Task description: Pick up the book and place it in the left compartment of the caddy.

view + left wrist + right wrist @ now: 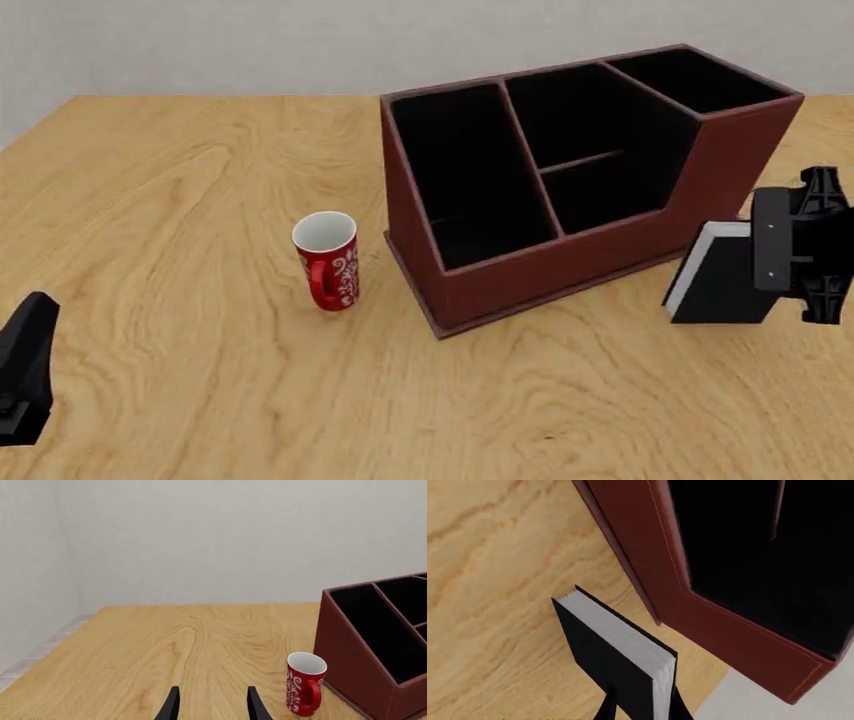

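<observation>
The black book (714, 280) with white page edges stands upright just right of the caddy (587, 260), apart from its wall. My right gripper (771, 255) is shut on the book's outer end; in the right wrist view the book (607, 650) sits between the two fingers of that gripper (642, 712). Whether the book touches the table I cannot tell. The left compartment (461, 170) is the long black-lined slot on the caddy's mug side, also in the left wrist view as the left compartment (373, 625). My left gripper (213, 706) is open and holds nothing, low at the table's front left (24, 365).
A red mug (327, 260) with white pattern stands upright just left of the caddy's front corner, also seen as the mug (305, 682) in the left wrist view. Wooden tabletop (200, 180) stretches to the left. A pale wall lies behind.
</observation>
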`<state>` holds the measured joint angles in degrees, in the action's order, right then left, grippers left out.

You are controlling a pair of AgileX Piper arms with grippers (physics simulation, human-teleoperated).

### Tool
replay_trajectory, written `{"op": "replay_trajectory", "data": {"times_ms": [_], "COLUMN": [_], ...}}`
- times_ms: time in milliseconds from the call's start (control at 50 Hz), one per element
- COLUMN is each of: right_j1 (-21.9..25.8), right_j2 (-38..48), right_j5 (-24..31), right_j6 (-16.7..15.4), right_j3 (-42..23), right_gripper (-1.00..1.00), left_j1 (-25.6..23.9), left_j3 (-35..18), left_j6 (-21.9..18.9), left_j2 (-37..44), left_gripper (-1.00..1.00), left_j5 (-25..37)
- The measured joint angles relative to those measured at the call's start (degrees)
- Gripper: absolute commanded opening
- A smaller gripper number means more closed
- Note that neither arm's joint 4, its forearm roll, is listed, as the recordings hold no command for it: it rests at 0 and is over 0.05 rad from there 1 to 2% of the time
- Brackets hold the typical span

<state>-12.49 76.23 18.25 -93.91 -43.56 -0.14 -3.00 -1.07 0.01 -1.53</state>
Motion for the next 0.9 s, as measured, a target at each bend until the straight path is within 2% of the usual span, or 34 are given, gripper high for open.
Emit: {"op": "replay_trajectory", "data": {"times_ms": [220, 900], "right_j1": [0.05, 1.61], "right_j2": [-2.99, -16.65], "right_j5": [2.39, 14.54], "right_j6": [-0.23, 0.57], "right_j3": [0.78, 1.14], "right_gripper": [-1.00, -1.00], "left_j1": [-0.17, -1.73], "left_j3": [0.16, -1.75], "left_j6": [0.26, 0.93], "left_j2": [0.00, -0.01], "left_gripper": [1.00, 1.00], "left_j5": [-0.33, -0.02]}}
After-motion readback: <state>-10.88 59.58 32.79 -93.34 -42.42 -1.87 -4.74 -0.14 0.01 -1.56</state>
